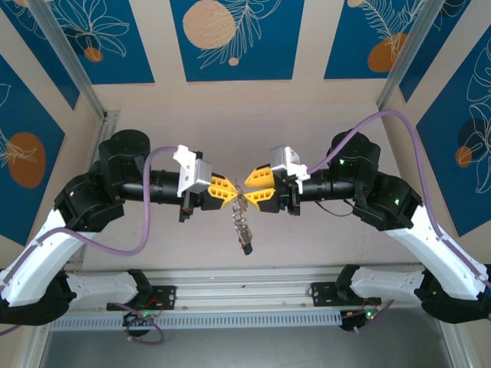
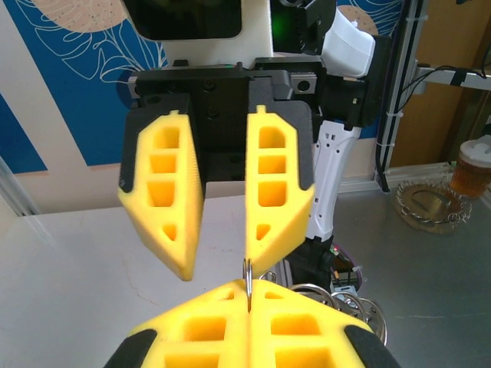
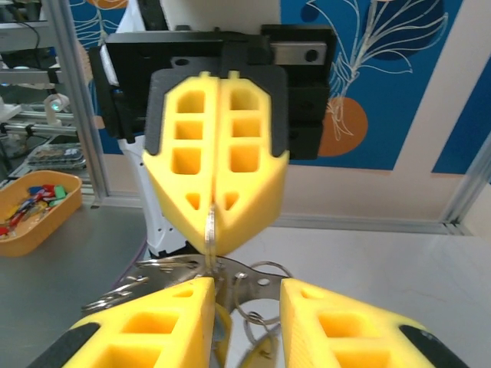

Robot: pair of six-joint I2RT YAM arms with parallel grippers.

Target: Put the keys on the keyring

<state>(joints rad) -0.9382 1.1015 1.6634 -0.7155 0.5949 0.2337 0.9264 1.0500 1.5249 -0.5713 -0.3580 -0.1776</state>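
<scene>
White-and-black arms (image 1: 38, 245) trail purple cables (image 1: 147, 222) — yellow cut-out fingers (image 2: 165, 192) on black mounts.

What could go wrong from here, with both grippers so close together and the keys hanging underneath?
1. The left gripper pinches the ring only by its thin edge, at the very fingertips. A nudge could twist it loose and drop the keys.
2. The right gripper stands open directly opposite. As it closes in, its fingers may strike the left ones rather than the ring.
</scene>
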